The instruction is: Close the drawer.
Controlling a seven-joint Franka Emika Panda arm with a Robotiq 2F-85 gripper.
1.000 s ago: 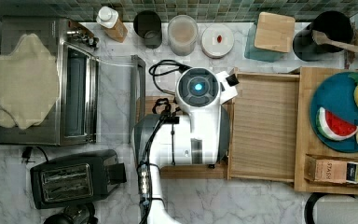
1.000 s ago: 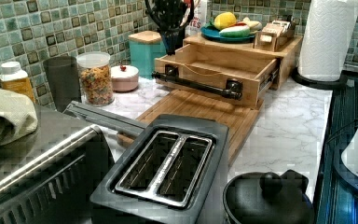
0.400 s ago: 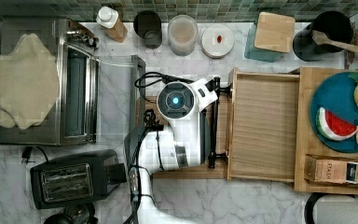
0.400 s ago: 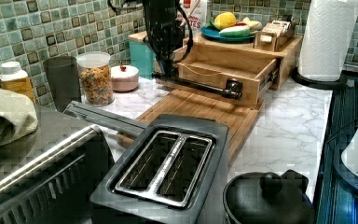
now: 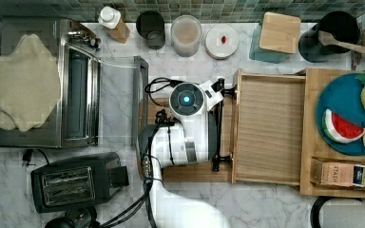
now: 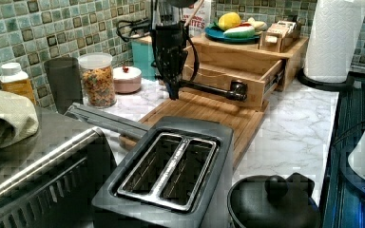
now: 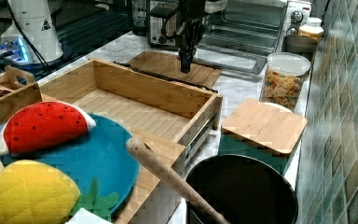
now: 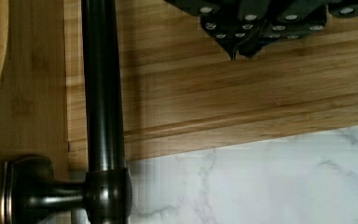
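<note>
The drawer (image 5: pixel 268 128) stands pulled out of its pale wooden box toward the top view's left, its flat bottom bare (image 7: pixel 130 112). A dark bar handle (image 5: pixel 217 128) runs across its front (image 6: pixel 209 88). My gripper (image 6: pixel 173 92) points down just in front of that handle, over the darker cutting board (image 6: pixel 204 114), with its tips well above the wood. Its fingers (image 8: pixel 237 49) are shut together with nothing between them, and the handle (image 8: pixel 102 93) lies apart to one side. The gripper (image 7: pixel 185 67) hangs beyond the drawer's front rim in the right view.
A toaster (image 5: pixel 73 180) and a toaster oven (image 5: pixel 76 80) with its door down stand at the top view's left. Jars (image 5: pixel 186 34) and a teal box (image 5: pixel 275 35) line the back wall. A blue plate (image 5: pixel 335 99) with toy fruit sits on top of the box.
The arm has come down into the left view and shifted toward the top view's left, off the drawer's front edge. The drawer has not visibly moved.
</note>
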